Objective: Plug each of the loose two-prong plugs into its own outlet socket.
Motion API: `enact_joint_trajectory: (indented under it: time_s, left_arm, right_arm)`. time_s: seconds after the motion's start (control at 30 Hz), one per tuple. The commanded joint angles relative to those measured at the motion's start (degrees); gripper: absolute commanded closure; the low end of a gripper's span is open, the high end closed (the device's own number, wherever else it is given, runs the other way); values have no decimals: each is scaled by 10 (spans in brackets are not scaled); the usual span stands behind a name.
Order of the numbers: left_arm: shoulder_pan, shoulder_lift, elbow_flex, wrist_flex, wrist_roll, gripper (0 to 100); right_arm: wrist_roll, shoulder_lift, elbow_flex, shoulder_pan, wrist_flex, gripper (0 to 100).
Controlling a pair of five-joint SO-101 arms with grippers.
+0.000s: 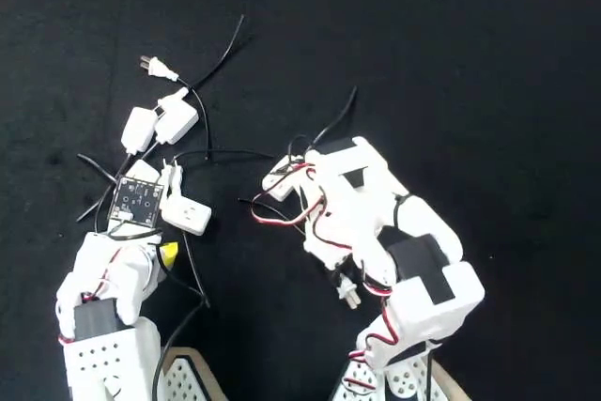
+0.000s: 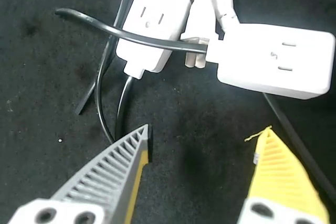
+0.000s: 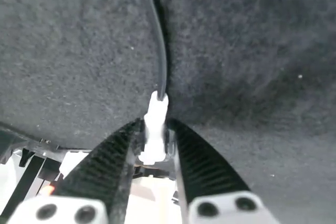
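The black cloth-covered table [image 1: 488, 82] carries everything, with the white right arm [image 1: 376, 223] folded over its middle and the white left arm [image 1: 103, 298] low at the near corner. Just ahead of the left arm lie a white rectangular plastic outlet block [image 2: 275, 59], its two slots in plain sight, and a white squarish outlet block [image 2: 152, 24]. Two more white outlet blocks [image 1: 176, 121] sit side by side farther off. The left gripper [image 2: 202, 148] hangs above the cloth just short of the near pair, its grey and yellow fingers [image 2: 118, 163] spread wide and empty. Between those two blocks lies a white moulded two-prong plug [image 2: 202, 17], its metal prongs beside the rectangular block's end but in no slot. A thin black cord [image 2: 131, 38] crosses over the squarish block and this plug. Another white loose plug [image 1: 158, 69] lies well apart at the far side, prongs bare. The right gripper [image 3: 157, 140] is clenched on a small white plug body [image 3: 155, 121], whose black lead [image 3: 157, 40] runs away over the cloth. I judge the step in hand to be carrying this gripped plug to a free socket. The next move calls for bringing it to an open block, squaring the prongs with the slots and pushing straight in, likely with the left gripper pinning the block so it does not slide.
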Motion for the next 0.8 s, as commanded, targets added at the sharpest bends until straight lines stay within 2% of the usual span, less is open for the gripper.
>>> enact_joint_trajectory:
  time_s: [0.0, 0.63, 0.77]
  left_arm:
    - [6, -4, -3, -9, -3, 683]
    - [6, -4, -3, -9, -3, 683]
    - [6, -4, -3, -10, -3, 683]
  right_arm:
    - [3, 7, -7, 1, 5, 960]
    - [-1, 27, -10, 1, 40, 985]
    - [-33, 21, -36, 2, 40, 987]
